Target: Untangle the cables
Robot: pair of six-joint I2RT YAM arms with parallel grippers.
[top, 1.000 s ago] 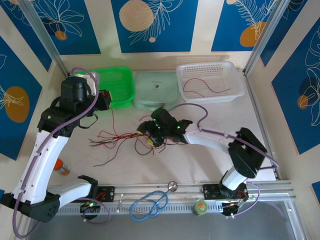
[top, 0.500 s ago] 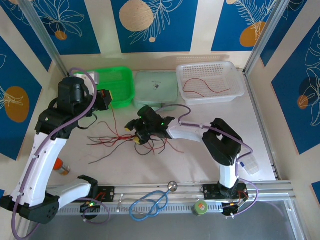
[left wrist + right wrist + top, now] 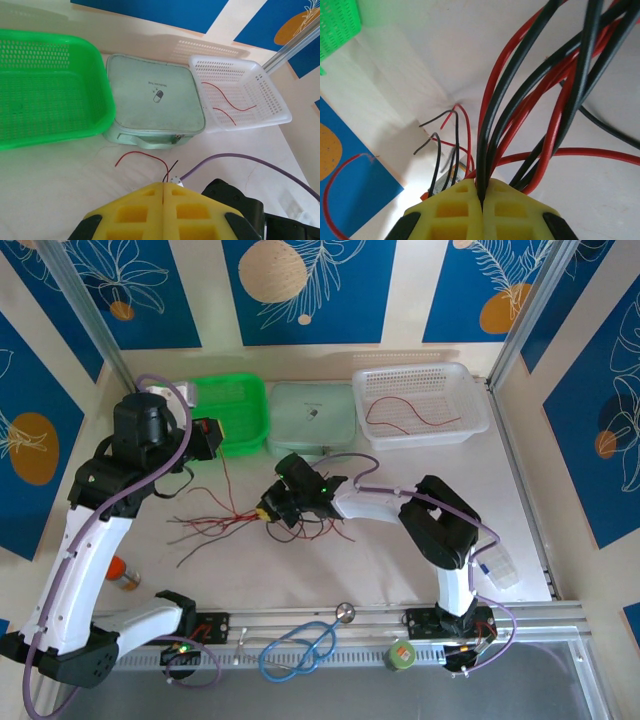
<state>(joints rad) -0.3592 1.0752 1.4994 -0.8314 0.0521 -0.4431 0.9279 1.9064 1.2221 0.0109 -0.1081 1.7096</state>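
Observation:
The cables (image 3: 212,521) are a tangle of thin red and black wires spread on the white table, left of centre. My right gripper (image 3: 268,512) sits low at the middle of the tangle. In the right wrist view its yellow pads (image 3: 455,200) are shut on a black cable, and more red and black cables (image 3: 535,95) fan out past the right gripper (image 3: 481,194). My left gripper (image 3: 216,437) is raised in front of the green basket. It is shut on a red and a black cable whose ends (image 3: 146,156) stick out past the left gripper (image 3: 164,186); the red one hangs down to the tangle.
Along the back stand a green basket (image 3: 262,415), a mint zip pouch (image 3: 312,420) and a white basket (image 3: 470,390) holding a red wire. A blue stethoscope (image 3: 300,645), a green tape roll (image 3: 401,655) and an orange-capped bottle (image 3: 122,575) lie near the front rail.
My right gripper has moved left along the tangle and shut on the cables, with its arm folding back. The loose ends have shifted slightly left. The left arm has barely moved.

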